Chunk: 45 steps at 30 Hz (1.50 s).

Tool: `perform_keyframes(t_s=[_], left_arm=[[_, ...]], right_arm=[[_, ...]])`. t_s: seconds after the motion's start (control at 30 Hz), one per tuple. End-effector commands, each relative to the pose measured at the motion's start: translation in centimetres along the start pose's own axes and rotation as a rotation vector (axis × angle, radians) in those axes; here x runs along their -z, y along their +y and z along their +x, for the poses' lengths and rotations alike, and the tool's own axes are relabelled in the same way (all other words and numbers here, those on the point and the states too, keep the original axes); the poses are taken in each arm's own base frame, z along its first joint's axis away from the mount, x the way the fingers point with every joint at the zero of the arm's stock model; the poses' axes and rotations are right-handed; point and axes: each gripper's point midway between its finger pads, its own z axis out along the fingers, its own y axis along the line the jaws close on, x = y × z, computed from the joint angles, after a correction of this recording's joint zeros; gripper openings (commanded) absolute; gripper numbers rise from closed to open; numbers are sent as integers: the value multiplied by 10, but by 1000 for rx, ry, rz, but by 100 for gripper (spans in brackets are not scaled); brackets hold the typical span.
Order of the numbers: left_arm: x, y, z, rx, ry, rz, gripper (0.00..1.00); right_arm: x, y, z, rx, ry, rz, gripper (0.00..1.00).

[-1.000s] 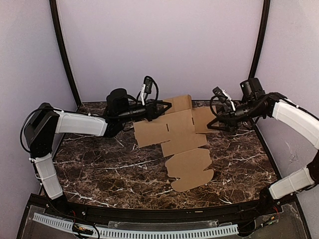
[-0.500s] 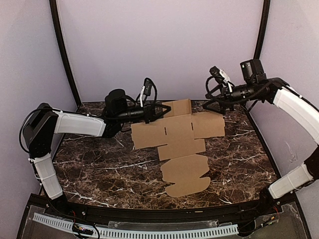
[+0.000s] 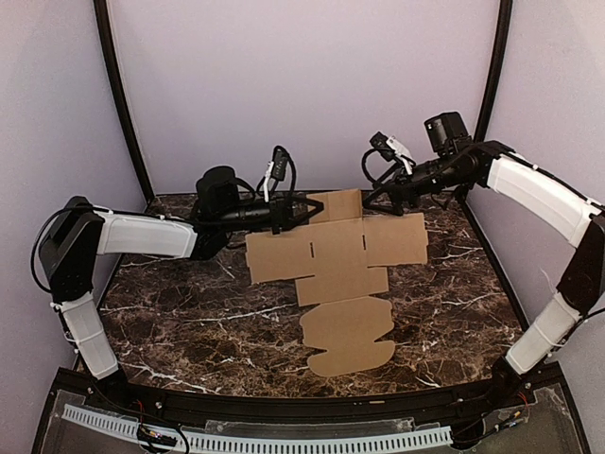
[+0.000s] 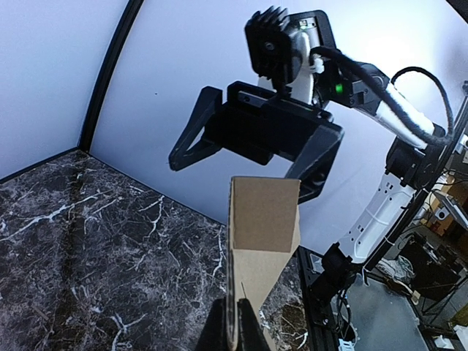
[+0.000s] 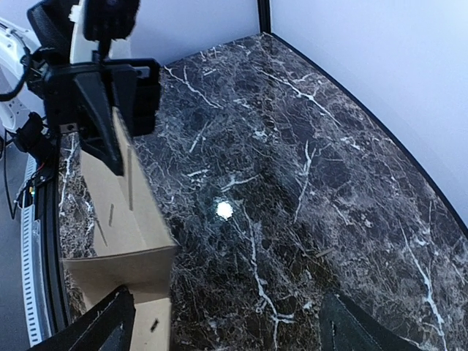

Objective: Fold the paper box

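Observation:
The paper box [image 3: 340,260] is a flat brown die-cut sheet held above the dark marble table [image 3: 189,312], its rounded tabs toward the near edge. My left gripper [image 3: 315,209] is shut on the sheet's back edge, beside the small rear flap. In the left wrist view the cardboard [image 4: 263,219] runs edge-on between the closed fingertips [image 4: 232,322]. My right gripper [image 3: 371,197] hovers open above the sheet's back right corner, holding nothing. Its wrist view shows wide-set fingers [image 5: 95,329] over bare marble, with the sheet [image 5: 124,219] at the left.
Lilac walls with black corner posts [image 3: 118,95] close in the back and sides. A black rail [image 3: 284,407] runs along the near edge. Marble shows to the left and right of the sheet.
My right gripper opened wider and rose up and to the left, off the sheet's right flap. The sheet settled flatter and shifted slightly left. The left gripper kept its hold.

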Motion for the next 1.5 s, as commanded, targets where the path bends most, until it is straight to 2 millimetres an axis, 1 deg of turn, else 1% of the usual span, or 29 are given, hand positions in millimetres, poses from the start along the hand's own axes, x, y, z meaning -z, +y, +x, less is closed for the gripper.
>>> perform_keyframes(t_s=[0.0, 0.1, 0.17, 0.23, 0.27, 0.3, 0.33, 0.4, 0.5, 0.57, 0.6, 0.63, 0.73, 0.8, 0.93, 0.97, 1.0, 1.13, 1.23, 1.3, 1.37, 1.43, 1.47], left_arm=[[9, -27, -16, -48, -4, 69, 1], [9, -29, -13, -48, 6, 78, 1], [9, -28, -12, -43, 11, 75, 1], [9, -25, -11, -40, 16, 59, 1], [9, -23, -10, -44, 16, 50, 1], [9, -21, -9, -38, 22, 40, 1], [9, -18, -9, -43, 20, 22, 1], [8, -11, -7, -42, 30, -12, 1], [7, -1, -4, -39, 45, -64, 1], [7, 4, -5, -39, 48, -92, 1], [7, 5, -7, -41, 46, -97, 1], [7, 4, -7, -43, 44, -96, 1], [7, -4, -10, -52, 36, -61, 1], [9, -9, -11, -57, 33, -39, 1], [12, -20, -12, -72, 32, -3, 1], [13, -23, -11, -71, 32, 13, 1], [13, -23, -11, -73, 30, 18, 1], [12, -25, -10, -66, 30, 39, 1], [11, -26, -9, -60, 31, 50, 1], [11, -24, -9, -60, 29, 42, 1], [11, -21, -9, -61, 29, 21, 1], [13, -21, -11, -68, 24, 9, 1], [13, -22, -12, -70, 19, 11, 1]], right_arm=[[-3, -17, 5, 4, 40, 87, 86], [4, -33, 8, -19, 42, 130, 85], [9, -38, 9, -45, 29, 117, 85], [13, -27, 6, -34, 11, 54, 85], [16, -18, 3, -16, -2, 18, 86], [19, -4, -2, 9, -22, -32, 87], [22, 6, -6, 41, -36, -50, 88], [23, 22, -11, 94, -38, -58, 93], [18, 34, -17, 115, -29, -58, 96], [11, 38, -20, 101, -23, -72, 98], [4, 37, -18, 90, -9, -74, 99], [-1, 33, -16, 84, 7, -52, 99], [-14, 4, -8, 45, 68, 72, 98], [-18, -16, 0, 16, 106, 141, 97], [-11, -45, 13, -70, 128, 190, 96], [-5, -58, 20, -114, 131, 200, 94], [-2, -63, 22, -130, 129, 200, 93], [6, -72, 26, -168, 107, 185, 92], [4, -68, 27, -162, 99, 150, 91], [6, -59, 24, -143, 86, 104, 91], [19, -52, 20, -126, 63, 84, 91], [40, -57, 21, -118, 38, 117, 91], [50, -63, 26, -128, 27, 137, 92]])
